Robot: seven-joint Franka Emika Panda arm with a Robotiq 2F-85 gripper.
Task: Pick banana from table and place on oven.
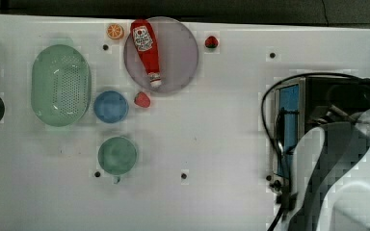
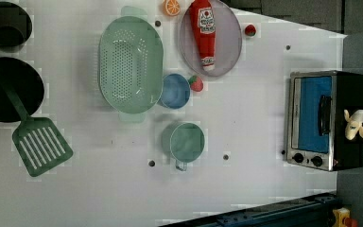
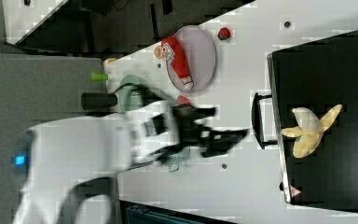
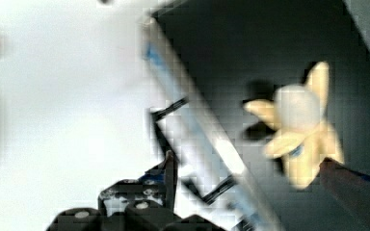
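The banana (image 3: 310,130) lay peeled-open on the oven (image 3: 335,70) top, black surface, near the front edge above the door handle; placement looked complete. The gripper (image 3: 235,140) was released, jaws spread, holding nothing, off the oven's front over the table (image 1: 212,144). Ketchup bottle (image 1: 147,50) w/ plate (image 1: 178,57), colander (image 1: 60,84), cups stood well apart; no obstruction.

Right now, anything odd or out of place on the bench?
Only a red ketchup bottle lying on its side across the round grey plate. The half-peeled yellow toy banana rests on the black-topped toaster oven, clear of the open gripper.
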